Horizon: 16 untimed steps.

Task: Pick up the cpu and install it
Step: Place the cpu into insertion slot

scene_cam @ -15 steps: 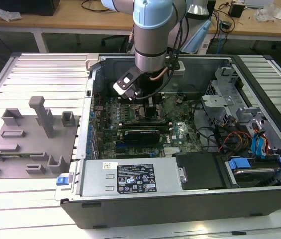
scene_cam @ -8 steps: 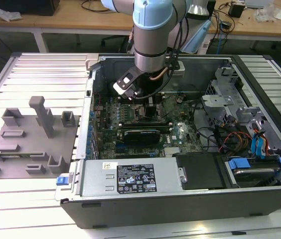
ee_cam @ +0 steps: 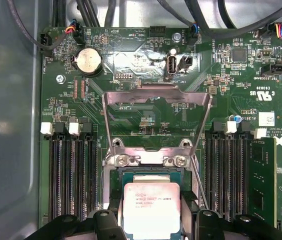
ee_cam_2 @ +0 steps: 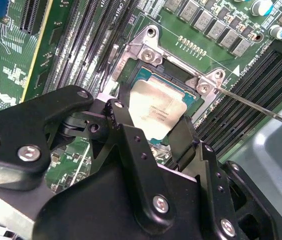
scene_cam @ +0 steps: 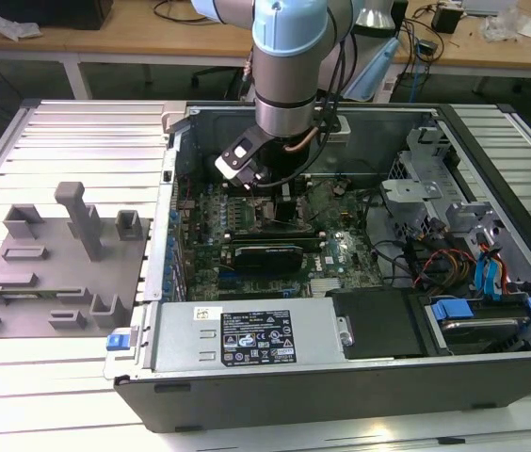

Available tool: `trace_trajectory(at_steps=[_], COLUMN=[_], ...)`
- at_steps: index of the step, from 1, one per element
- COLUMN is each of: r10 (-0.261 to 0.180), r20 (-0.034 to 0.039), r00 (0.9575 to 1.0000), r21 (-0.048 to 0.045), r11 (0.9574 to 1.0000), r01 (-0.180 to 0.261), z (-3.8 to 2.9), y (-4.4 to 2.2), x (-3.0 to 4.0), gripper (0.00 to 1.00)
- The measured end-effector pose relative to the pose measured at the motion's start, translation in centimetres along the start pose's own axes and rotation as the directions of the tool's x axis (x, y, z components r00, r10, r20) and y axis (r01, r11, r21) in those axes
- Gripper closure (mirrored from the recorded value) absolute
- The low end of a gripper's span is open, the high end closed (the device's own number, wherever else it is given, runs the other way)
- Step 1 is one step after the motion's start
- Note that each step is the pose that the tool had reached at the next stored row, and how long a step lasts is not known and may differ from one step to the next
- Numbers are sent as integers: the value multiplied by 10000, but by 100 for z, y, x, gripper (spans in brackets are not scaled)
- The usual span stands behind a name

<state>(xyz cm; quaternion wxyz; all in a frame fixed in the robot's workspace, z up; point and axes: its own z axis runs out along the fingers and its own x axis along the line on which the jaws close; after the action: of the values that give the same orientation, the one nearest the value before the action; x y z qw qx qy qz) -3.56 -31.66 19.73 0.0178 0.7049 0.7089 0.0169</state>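
1. Step in hand: installation. The pick-up looks done, and the cpu [ee_cam_2: 157, 111] is at the socket [ee_cam_2: 146, 60] of the green motherboard [ee_cam: 146, 65].
2. Claw: in the second wrist view, the gripper [ee_cam_2: 151, 125] has its 2 black fingers [ee_cam_2: 117, 117] pressed against opposite edges of the cpu. It appears clamped on the chip.
3. Location of the task's thing: the cpu sits square inside the socket opening with its silver top up. I cannot tell whether it is fully seated or held just above the contacts.
4. Socket state: in the first wrist view, the metal load plate [ee_cam: 156, 100] is swung up and open. In the second wrist view, the thin retention lever [ee_cam_2: 251, 102] stands clear to one side.
5. Demands of the move, in my judgement: the chip must stay level and matched to the socket corners. No sideways force should be applied, because the contacts beneath are fragile.
6. Clearance: memory slots [ee_cam: 68, 170] flank the socket closely on both sides.
7. Surface and room: the open computer case [scene_cam: 341, 395] lies on a slatted metal table [scene_cam: 58, 141]. A grey holder plate [scene_cam: 49, 273] sits toward the exterior view's left, and wooden benches [scene_cam: 152, 42] stand behind.
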Motion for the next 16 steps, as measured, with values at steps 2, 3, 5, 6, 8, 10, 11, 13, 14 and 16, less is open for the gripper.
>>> trace_trajectory(at_steps=[2, 3, 5, 6, 8, 10, 11, 13, 14, 16], r10=[0, -1, 0, 0, 0, 0, 0, 1, 0, 0], r20=[1, 0, 1, 0, 1, 0, 0, 0, 0, 0], r00=[10000, 10000, 10000, 10000, 10000, 10000, 10000, 10000, 10000, 10000], r21=[0, 0, 1, -1, 1, 0, 1, 0, 0, -1], r11=[10000, 10000, 10000, 10000, 10000, 10000, 10000, 10000, 10000, 10000], r01=[0, 1, 0, 0, 0, 0, 0, -1, 0, 0], z=[0, 0, 1, 4, 5, 6, 6, 6, 6, 6], y=[0, 0, 0, 0, 0, 0, 0, 2, 2, 3], x=[0, 0, 0, 0, 0, 0, 0, 0, 0, 0], gripper=[45, 45, 45, 45, 45, 45, 45, 45, 45, 45])
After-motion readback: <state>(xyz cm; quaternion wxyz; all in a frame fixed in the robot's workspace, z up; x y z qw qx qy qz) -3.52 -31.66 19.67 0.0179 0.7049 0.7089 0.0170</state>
